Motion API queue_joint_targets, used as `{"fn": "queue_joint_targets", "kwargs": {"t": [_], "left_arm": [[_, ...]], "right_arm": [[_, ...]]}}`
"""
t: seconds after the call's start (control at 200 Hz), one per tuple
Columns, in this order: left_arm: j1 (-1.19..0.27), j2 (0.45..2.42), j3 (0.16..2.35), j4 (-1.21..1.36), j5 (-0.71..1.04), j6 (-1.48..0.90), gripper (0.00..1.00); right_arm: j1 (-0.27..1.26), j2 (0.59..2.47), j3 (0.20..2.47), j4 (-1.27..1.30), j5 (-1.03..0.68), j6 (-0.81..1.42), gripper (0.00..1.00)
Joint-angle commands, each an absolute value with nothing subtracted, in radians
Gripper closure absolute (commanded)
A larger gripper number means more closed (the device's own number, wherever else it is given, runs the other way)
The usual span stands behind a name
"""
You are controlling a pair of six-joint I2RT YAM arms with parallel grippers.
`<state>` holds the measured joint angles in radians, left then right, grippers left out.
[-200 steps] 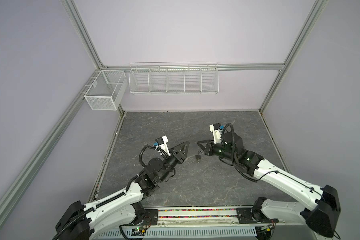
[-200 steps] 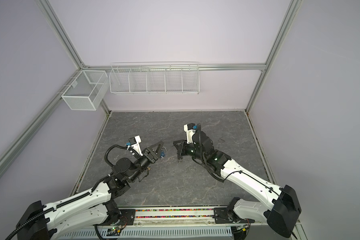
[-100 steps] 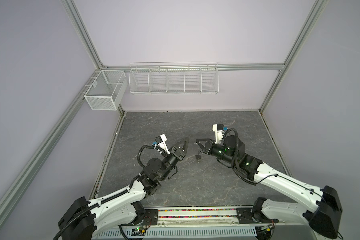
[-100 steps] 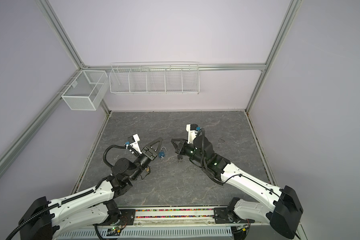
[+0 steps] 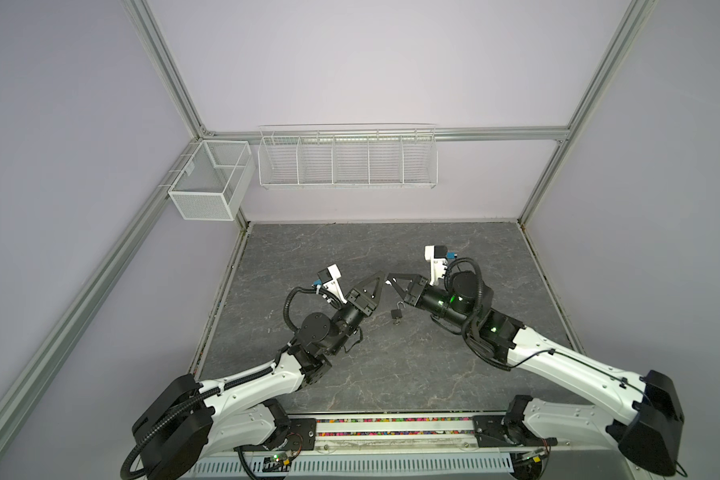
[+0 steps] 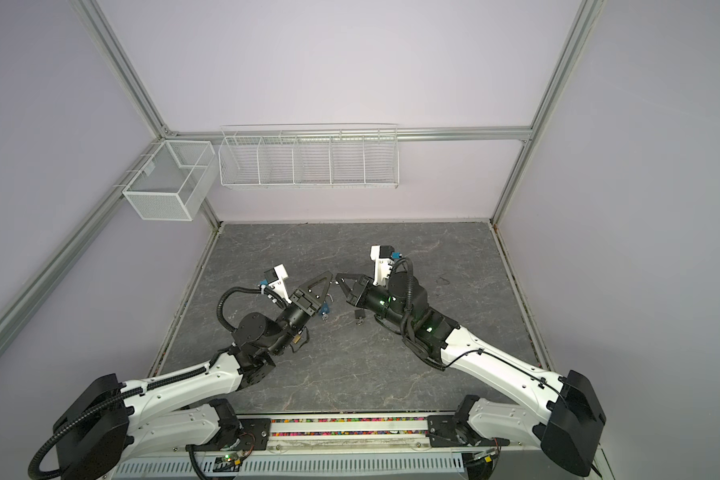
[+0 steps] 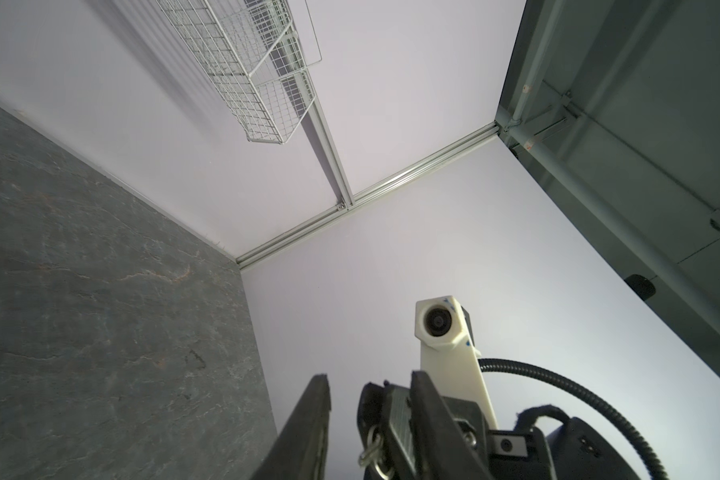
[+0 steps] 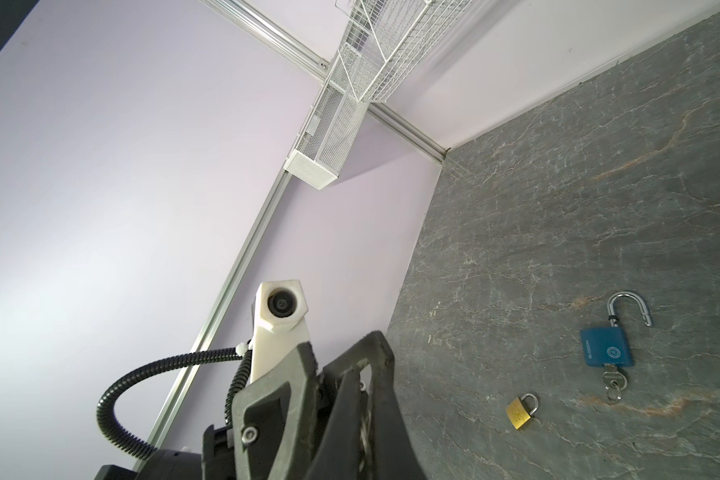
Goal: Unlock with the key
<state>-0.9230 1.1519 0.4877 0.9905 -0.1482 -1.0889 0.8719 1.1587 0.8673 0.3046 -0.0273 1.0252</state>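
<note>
While lilac walls [image 5: 350, 83] enclose grey tabletop [image 5: 391, 374], left tool [image 7: 368, 380] gapes, right tool [image 5: 393, 277] pinches key ring [image 7: 371, 451].

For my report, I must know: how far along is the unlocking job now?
Done: the blue padlock lies with its shackle open and a key in it. In hand: the right gripper pinches a key ring between the left gripper's open jaws. Left: the brass padlock, shackle shut, on the table.
</note>
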Motion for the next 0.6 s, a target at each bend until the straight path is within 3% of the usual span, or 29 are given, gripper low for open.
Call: {"fn": "queue_joint_targets", "kwargs": {"t": [0.0,0.185,0.595], "left_arm": [[-0.92,1.187,0.516,1.132,-0.125,-1.109,0.71],[-0.92,1.244,0.513,1.222,-0.112,-1.136,0.83],[-0.92,1.206,0.513,1.158,-0.13,-1.127,0.84]], "right_arm": [[0.878,1.159,0.873,0.353,-0.04,1.057,0.93],[0.88,1.149,0.867,0.364,-0.024,1.057,0.93],[0.882,1.134,0.84,0.396,0.029,1.049,0.93]]}}
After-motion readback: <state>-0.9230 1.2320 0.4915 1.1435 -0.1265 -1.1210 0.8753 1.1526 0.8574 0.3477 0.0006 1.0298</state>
